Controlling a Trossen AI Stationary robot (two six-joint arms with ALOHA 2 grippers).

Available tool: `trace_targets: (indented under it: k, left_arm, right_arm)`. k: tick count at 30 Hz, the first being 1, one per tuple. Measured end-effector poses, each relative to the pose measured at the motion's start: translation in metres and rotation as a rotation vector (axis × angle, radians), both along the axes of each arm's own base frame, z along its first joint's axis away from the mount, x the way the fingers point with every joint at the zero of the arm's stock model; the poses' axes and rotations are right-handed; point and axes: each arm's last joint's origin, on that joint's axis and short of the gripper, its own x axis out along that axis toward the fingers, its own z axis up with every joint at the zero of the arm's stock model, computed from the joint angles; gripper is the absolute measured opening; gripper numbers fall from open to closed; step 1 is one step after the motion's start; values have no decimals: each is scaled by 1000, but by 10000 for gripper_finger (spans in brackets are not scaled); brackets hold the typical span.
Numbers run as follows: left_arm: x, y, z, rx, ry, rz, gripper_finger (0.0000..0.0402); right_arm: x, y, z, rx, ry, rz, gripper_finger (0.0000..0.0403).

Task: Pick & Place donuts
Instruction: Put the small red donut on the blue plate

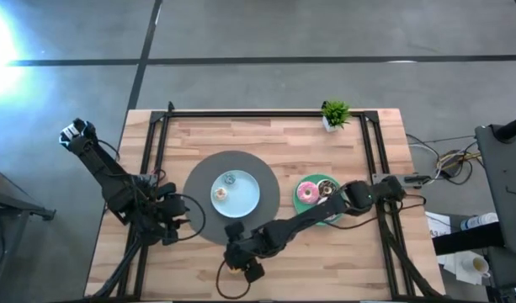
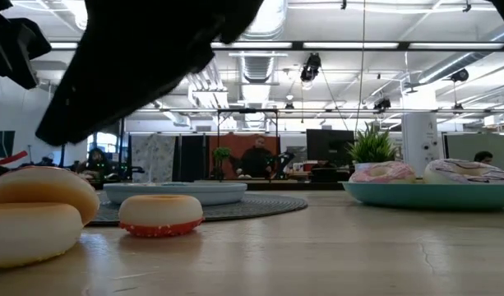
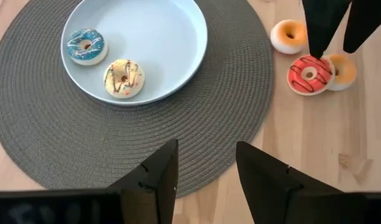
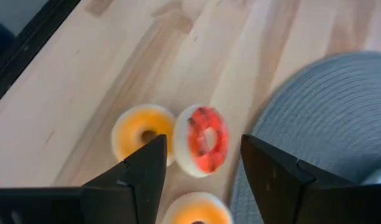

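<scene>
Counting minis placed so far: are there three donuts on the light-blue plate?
No, the light-blue plate holds two: a blue donut and a cream donut.

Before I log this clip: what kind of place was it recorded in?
Most likely an open-plan lab or workshop, not a home. The low view shows exposed ceiling ducting and strip lights, with monitors and a seated person at desks behind. From above, the wooden table stands on bare concrete floor.

1. Red mini donut [image 3: 309,74]: red icing, dark drizzle lines, cream base.
2. Two orange mini donuts [image 3: 288,35]: orange tops, pale bases.
3. Blue mini donut [image 3: 86,45]: white squiggles.
4. Yellow mini donut [image 3: 123,78]: brown streaks.
5. Plate [image 3: 178,37]: pale blue.
6. Placemat [image 3: 66,137]: grey, woven rings.
7. Table [image 3: 314,155]: light wood grain.
</scene>
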Motion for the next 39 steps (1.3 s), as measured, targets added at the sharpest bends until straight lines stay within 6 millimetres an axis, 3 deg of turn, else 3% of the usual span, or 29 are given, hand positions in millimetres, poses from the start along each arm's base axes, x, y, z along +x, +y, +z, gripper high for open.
trace_targets:
  k: [14, 31, 39]
  left_arm:
    - [0, 0, 0, 4, -9, 7, 135]
    - [0, 1, 0, 3, -28, 41, 135]
    - [1, 1, 0, 5, -27, 40, 135]
  right_arm:
    - [4, 0, -16, 14, 17, -3, 184]
    - [7, -9, -22, 77, 52, -10, 54]
    - [8, -16, -18, 136, 67, -147, 13]
